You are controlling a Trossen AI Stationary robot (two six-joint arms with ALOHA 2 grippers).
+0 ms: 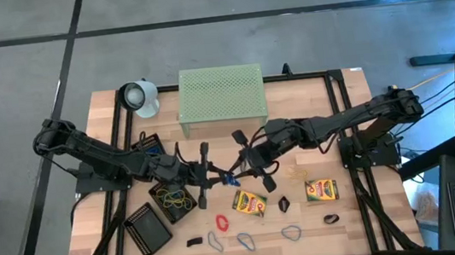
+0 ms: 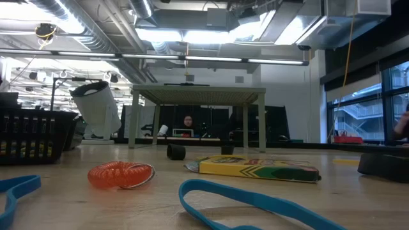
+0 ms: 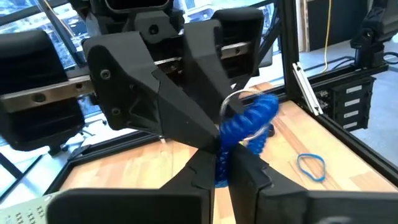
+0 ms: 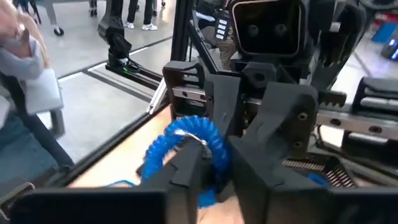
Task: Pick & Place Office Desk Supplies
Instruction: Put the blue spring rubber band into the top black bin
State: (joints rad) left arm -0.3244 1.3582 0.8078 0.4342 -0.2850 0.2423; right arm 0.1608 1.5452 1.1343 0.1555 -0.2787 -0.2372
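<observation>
A blue coiled cord [image 3: 249, 121], a springy spiral with a metal ring in it, hangs in the air above the middle of the tabletop [image 1: 361, 172], between both arms. The left pincer [image 3: 225, 163] has its fingers closed tight on the lower end of the coil, and the right pincer [image 4: 214, 163] is at it from the opposite side, so the two stand nose to nose. To my eye this is a hand-over, one arm passing the coil so the other can carry it to its side; which way it goes I cannot tell.

Just beside the meeting point, on the left arm's side, sits a black mesh tray [image 1: 173, 199] already holding yellow bands, with a second black tray [image 1: 149, 229] nearer the front edge. Loose on the wood lie a red coil [image 2: 121, 174], two crayon boxes [image 1: 250, 202] [image 1: 321, 190], several blue rubber bands [image 1: 246, 242], and small black clips [image 1: 284, 203].

Behind the arms stands the pale-green perforated stand [image 1: 220, 94], with a white lamp-like object [image 1: 140, 97] next to it. Neither blocks the way to the tray; the crowding comes from the two pincers themselves, so whichever one gives up the coil must back off cleanly.
</observation>
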